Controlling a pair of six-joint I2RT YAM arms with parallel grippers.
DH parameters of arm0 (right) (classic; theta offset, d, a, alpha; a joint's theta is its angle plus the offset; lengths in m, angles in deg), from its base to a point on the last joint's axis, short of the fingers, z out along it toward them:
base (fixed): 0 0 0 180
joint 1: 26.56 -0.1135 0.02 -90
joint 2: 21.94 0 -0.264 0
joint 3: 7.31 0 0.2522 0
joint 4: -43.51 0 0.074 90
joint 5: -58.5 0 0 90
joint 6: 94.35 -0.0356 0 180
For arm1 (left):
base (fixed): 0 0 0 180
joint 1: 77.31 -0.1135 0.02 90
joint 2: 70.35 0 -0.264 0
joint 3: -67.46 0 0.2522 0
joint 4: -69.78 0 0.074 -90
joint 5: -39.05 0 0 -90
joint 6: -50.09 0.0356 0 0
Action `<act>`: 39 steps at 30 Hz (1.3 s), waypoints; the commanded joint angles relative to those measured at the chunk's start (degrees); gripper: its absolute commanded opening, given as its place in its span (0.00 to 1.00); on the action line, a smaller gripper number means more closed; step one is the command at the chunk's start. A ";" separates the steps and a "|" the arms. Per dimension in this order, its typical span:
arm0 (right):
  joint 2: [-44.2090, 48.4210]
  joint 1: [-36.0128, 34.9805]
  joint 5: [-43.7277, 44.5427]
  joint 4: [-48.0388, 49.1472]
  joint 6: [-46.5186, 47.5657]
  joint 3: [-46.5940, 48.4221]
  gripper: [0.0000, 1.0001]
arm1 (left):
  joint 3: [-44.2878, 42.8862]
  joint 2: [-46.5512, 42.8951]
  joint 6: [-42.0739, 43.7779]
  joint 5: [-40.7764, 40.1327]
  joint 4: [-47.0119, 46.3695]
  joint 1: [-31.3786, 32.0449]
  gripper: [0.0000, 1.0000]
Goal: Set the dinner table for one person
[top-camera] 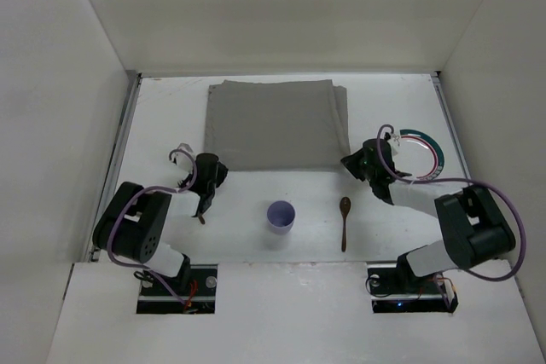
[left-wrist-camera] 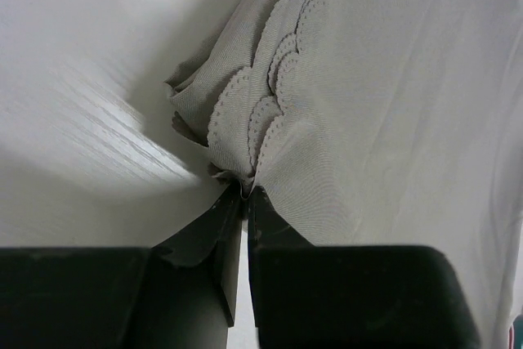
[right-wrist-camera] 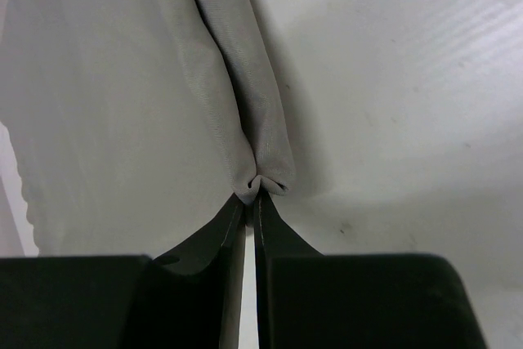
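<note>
A grey cloth mat lies on the white dinner table at the back middle. My left gripper is shut on the mat's near left corner; the left wrist view shows the scalloped cloth bunched between the fingertips. My right gripper is shut on the mat's near right corner; the right wrist view shows a folded cloth edge pinched at the tips. A lilac cup and a brown spoon lie near the front middle. A white plate with a green and pink rim sits at the right.
A small dark object lies beside the left arm. Metal rails run along the table's side edges. White walls enclose the table on three sides.
</note>
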 commanded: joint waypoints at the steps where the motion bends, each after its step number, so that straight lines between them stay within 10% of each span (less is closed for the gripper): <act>1: 4.80 0.18 3.11 1.24 0.08 -4.24 0.10 | 2.08 -2.18 0.33 0.46 1.09 0.99 0.01; 29: 33.54 5.10 5.22 -13.69 0.08 -19.19 0.11 | 8.86 -21.26 4.37 0.03 16.82 7.76 0.04; 39: 44.28 6.15 7.95 -20.64 2.53 -19.99 0.42 | 9.21 -26.36 5.51 -2.79 20.78 8.81 0.34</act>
